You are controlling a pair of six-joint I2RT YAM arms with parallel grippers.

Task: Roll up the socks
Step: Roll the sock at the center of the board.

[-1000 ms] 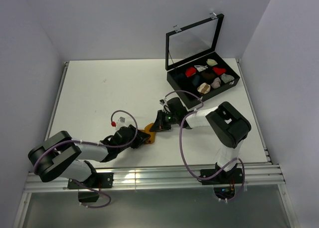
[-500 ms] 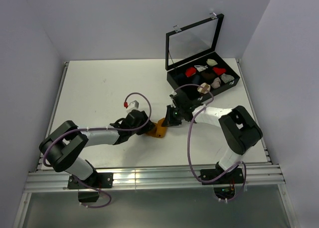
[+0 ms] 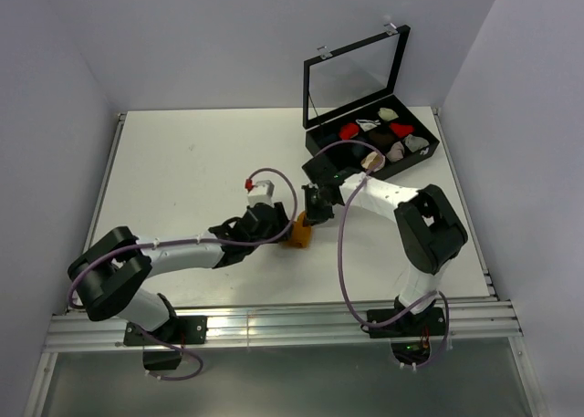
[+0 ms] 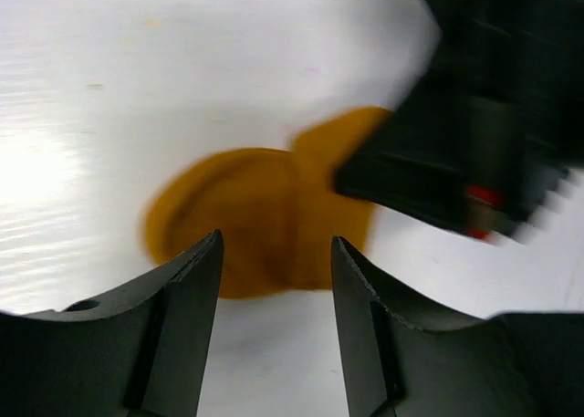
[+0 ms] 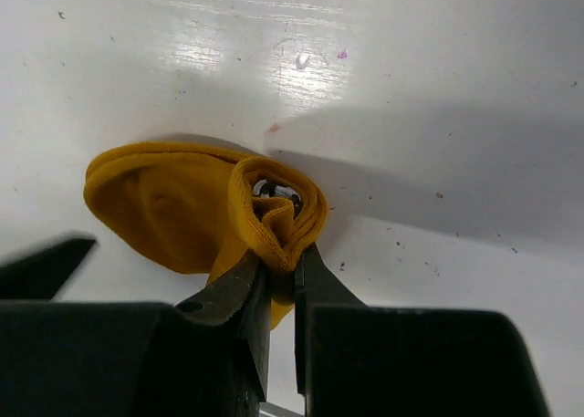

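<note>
Here: open black case (image 3: 415, 159) holds sock bundles (image 3: 348, 132); right tool (image 5: 281, 271) pinches mustard sock (image 5: 164, 207); left tool (image 4: 276, 253) part open

In your left wrist view the sock (image 4: 265, 221) was blurred. The right pincer (image 4: 383, 166) was smeared too, and cut off by the top and right edges. From above, it and the left pincer (image 3: 276, 226) hid most of the sock from you. The bundles (image 3: 374, 143) were small but could be told apart by colour.
</note>
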